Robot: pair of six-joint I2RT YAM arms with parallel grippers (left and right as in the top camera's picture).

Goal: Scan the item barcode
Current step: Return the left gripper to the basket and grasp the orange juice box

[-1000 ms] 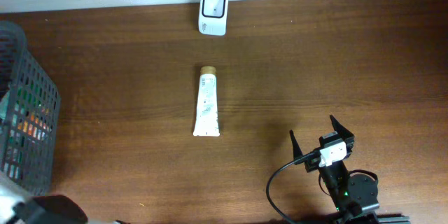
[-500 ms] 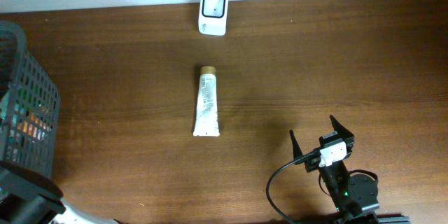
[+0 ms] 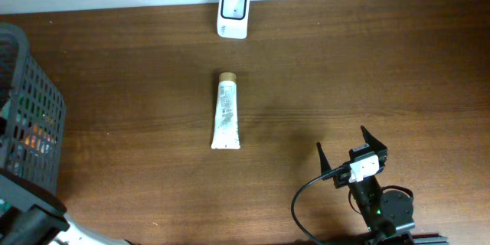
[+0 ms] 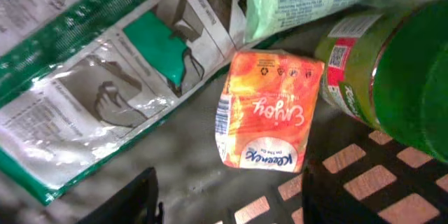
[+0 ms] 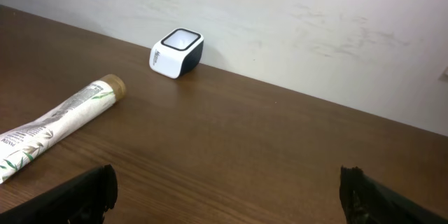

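- Left arm (image 3: 34, 226) has shifted at the table's (image 3: 383, 69) near-left corner; left gripper (image 4: 227, 197) fingers apart above one glossy orange tissue pack (image 4: 269, 108) inside the black mesh basket (image 3: 38, 122)
- One smooth white tube (image 3: 227, 110) lies mid-table; one rounded white scanner (image 3: 233, 3) at the far edge
- Right gripper (image 3: 341, 139) spread wide, empty, near edge

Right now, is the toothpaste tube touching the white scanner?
Apart. The overhead view shows a stretch of bare table between the tube and the scanner.
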